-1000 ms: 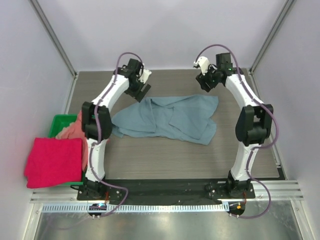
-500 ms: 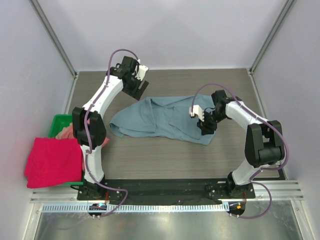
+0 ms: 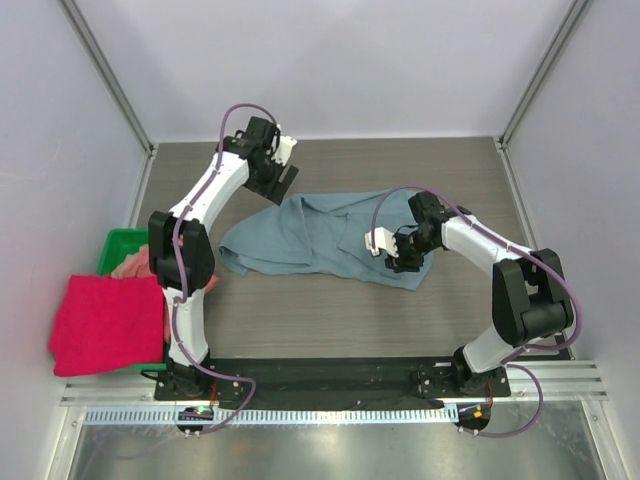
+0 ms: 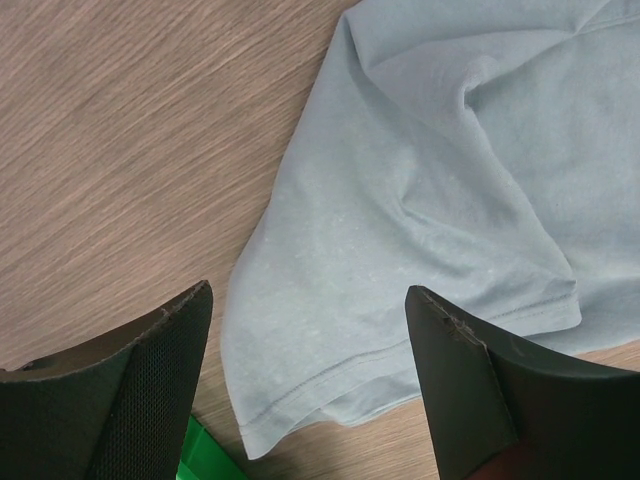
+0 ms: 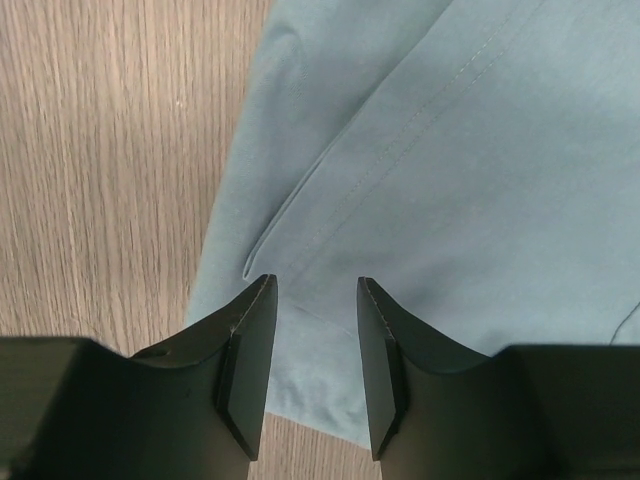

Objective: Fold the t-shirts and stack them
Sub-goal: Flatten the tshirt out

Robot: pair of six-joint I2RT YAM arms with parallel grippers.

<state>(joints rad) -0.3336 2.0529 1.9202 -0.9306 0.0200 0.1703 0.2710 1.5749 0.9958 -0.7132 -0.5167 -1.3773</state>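
Probably a lab: white-walled enclosure (image 3: 350,60), aluminium rail (image 3: 330,415).

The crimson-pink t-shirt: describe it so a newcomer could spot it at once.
Start at the table's left edge, where a green bin sits. Over the bin's near end lies the crimson-pink t-shirt, flat and squarish, brighter than the crumpled salmon shirt behind it.

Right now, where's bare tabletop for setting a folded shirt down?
Widest free patch: the near strip of table between the blue shirt and the arm bases. A narrower strip lies beyond the shirt by the back wall. Crowded at left: green bin, salmon shirt, crimson shirt.
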